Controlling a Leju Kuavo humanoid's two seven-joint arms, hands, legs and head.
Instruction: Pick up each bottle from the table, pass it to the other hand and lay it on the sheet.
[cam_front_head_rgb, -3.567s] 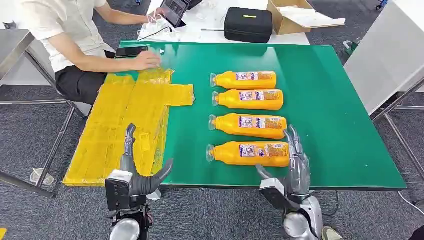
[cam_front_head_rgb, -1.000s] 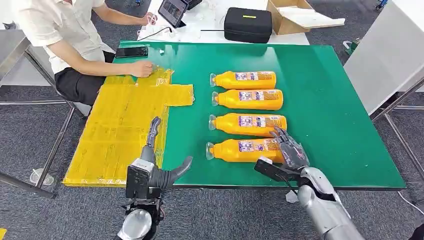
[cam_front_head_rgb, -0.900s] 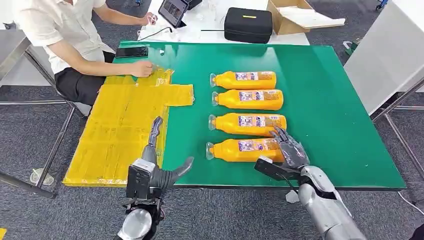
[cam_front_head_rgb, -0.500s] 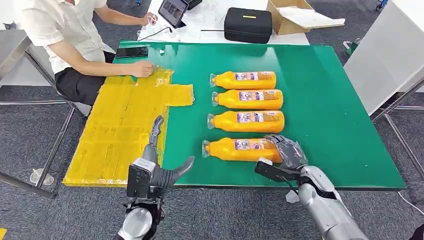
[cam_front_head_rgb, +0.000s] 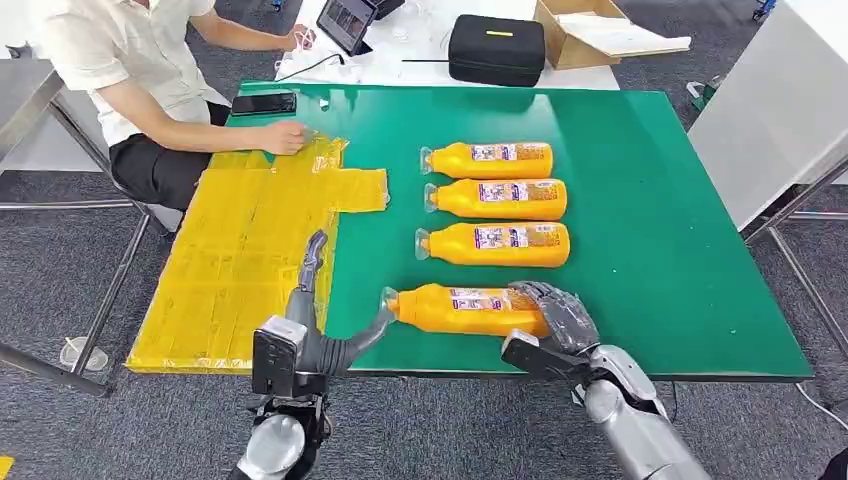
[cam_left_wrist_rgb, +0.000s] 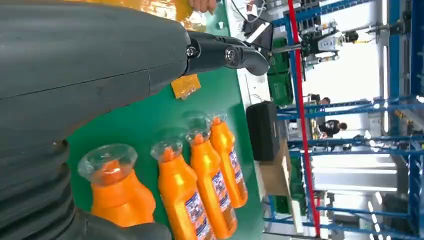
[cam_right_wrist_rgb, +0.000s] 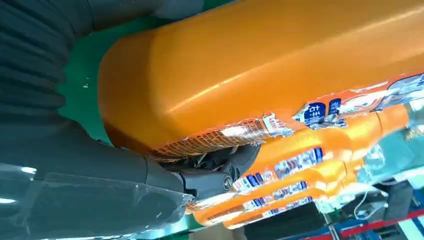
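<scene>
The right hand (cam_front_head_rgb: 556, 312) wraps its fingers around the base end of the nearest orange bottle (cam_front_head_rgb: 465, 309) — held at the near edge of the green table (cam_front_head_rgb: 660, 230), its clear cap pointing toward the left hand (cam_front_head_rgb: 318, 320). The left hand is spread and holds nothing, its thumb just beside that cap. Three more orange bottles (cam_front_head_rgb: 495, 202) lie in a row farther back. The yellow sheet (cam_front_head_rgb: 235, 255) covers the table's left side — a person's hand (cam_front_head_rgb: 285, 137) rests on its far edge.

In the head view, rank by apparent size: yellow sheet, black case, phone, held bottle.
1. yellow sheet
2. held bottle, in the right hand, nearer the camera
3. black case, farther off, so unsure against the bottle
4. phone
</scene>
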